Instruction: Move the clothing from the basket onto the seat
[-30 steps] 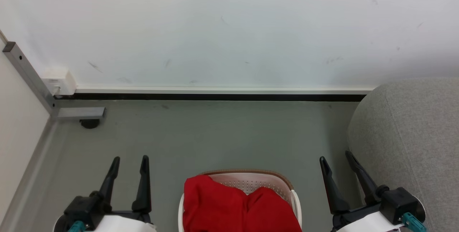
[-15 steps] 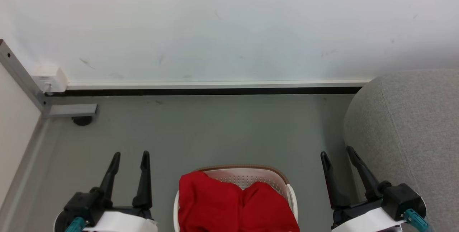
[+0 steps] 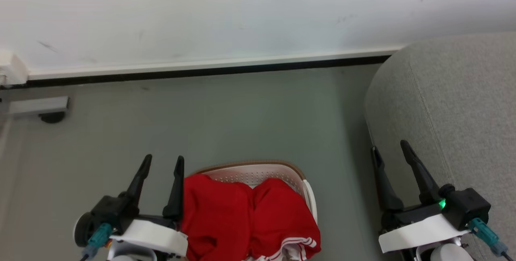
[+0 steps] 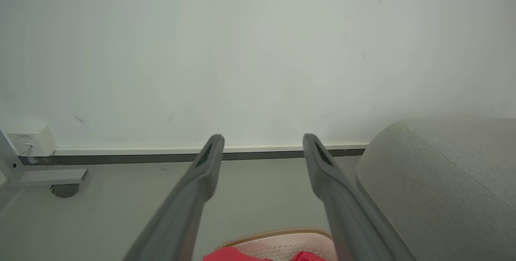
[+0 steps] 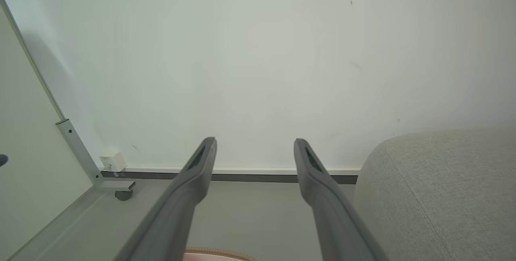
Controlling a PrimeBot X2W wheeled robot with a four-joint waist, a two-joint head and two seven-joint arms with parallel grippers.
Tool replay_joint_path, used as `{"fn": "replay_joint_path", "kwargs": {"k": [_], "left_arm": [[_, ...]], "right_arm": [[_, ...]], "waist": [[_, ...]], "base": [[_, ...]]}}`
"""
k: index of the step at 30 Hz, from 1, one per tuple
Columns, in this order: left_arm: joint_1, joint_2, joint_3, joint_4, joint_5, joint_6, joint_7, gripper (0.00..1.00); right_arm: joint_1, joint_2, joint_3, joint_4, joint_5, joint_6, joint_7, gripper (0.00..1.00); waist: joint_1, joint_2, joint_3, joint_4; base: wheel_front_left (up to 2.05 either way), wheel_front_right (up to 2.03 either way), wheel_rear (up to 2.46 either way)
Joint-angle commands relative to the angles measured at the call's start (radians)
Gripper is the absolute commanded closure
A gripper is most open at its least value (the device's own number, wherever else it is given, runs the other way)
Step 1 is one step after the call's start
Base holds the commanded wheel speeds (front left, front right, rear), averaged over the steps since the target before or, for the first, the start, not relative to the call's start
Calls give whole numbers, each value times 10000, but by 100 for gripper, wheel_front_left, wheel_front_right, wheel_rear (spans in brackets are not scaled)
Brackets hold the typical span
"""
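The left claw (image 3: 164, 158) is held wide open at the lower left of the head view, its two dark fingers pointing towards the wall (image 3: 201, 11); nothing is gripped between them; its inner finger is seen against the left edge of the clothing (image 3: 242, 216), though whether the fabric is touched cannot be told. The right claw (image 3: 389, 145) is likewise spread wide and empty at the lower right, just beside the rounded edge of the seat (image 3: 463, 103); a small green light (image 3: 442, 203) is lit on its body. The clothing, bright red, is heaped in the basket (image 3: 258, 172), between the two claws; the basket's left rim is covered by it, while the perforated far wall and the brown rim band are left bare; thin white stripes are seen along the hem at the near edge. The basket is set on the grey floor (image 3: 225, 115), near the seat but apart from it. A dark skirting strip (image 3: 201, 70) is run along the foot of the wall; a white box (image 4: 32, 140) is fixed at its left end, above a grey metal foot (image 3: 38, 106).
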Motion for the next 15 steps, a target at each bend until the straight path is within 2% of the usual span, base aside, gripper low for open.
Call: {"fn": "replay_joint_path", "kwargs": {"k": [1, 8, 15], "left_arm": [[-206, 84, -12, 161, 154, -52, -3, 0], [-1076, 430, -409, 1470, 334, -211, -3, 0], [-2199, 906, -1232, 3583, 359, -232, -3, 0]], "right_arm": [[-163, -30, -78, -67, 134, -21, -30, 0], [-587, -30, -237, -352, 134, -21, -18, 0], [-990, -27, -255, -628, 242, -21, -18, 0]], "waist": [[-1, -1, 467, -362], [-1, -1, 1512, -980], [-1, -1, 2539, -1511]], "base": [[0, 0, 0], [0, 0, 0], [0, 0, 0]]}}
